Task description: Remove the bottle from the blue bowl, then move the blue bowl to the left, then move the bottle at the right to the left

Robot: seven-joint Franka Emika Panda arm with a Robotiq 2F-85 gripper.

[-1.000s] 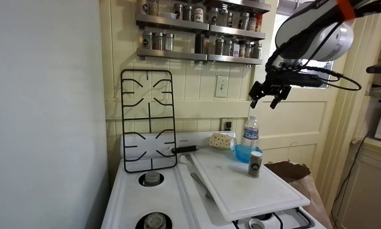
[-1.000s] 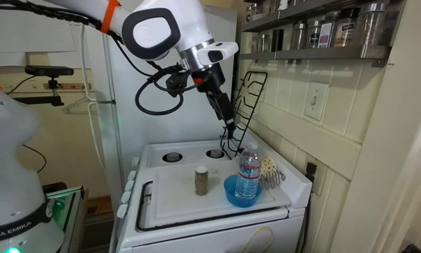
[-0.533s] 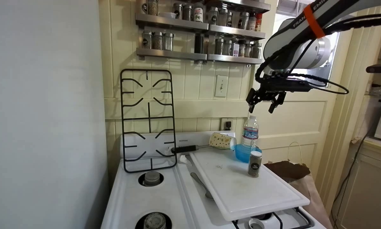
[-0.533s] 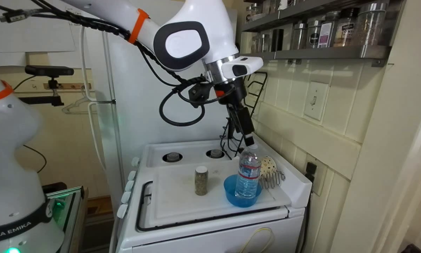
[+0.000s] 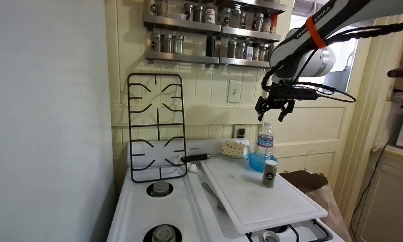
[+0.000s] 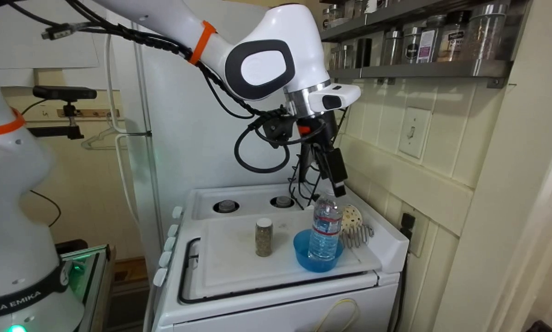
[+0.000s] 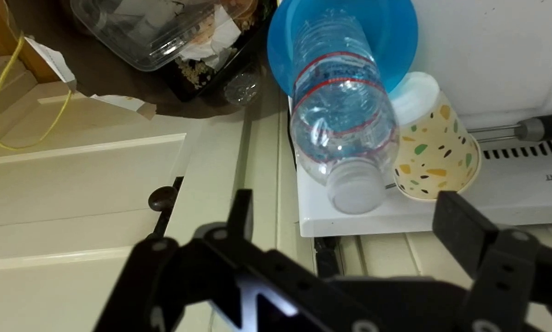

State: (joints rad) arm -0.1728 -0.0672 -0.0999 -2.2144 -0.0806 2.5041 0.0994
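Observation:
A clear water bottle [image 5: 264,141] with a red-and-blue label and white cap stands upright inside the blue bowl [image 5: 254,164], at the far end of the white board. The bottle [image 6: 325,228] and bowl [image 6: 309,262] also show in the other view from outside. A small spice bottle [image 5: 269,176] with a white lid stands on the board near the bowl; it is out of the wrist view. My gripper [image 5: 271,118] is open and empty, just above the water bottle's cap. In the wrist view the bottle [image 7: 340,108] leans into the space ahead of the open fingers [image 7: 345,210].
A patterned cup [image 5: 234,149] lies on its side by the bowl, touching a utensil with a black handle [image 5: 197,157]. A stove grate [image 5: 157,125] leans on the wall. A paper bag [image 5: 324,198] stands beside the stove. Spice shelves [image 5: 248,62] hang above the stove.
My gripper has moved from farther off to a lower place close to the water bottle's top, its fingers staying open. The bottle, bowl and spice bottle have not moved.

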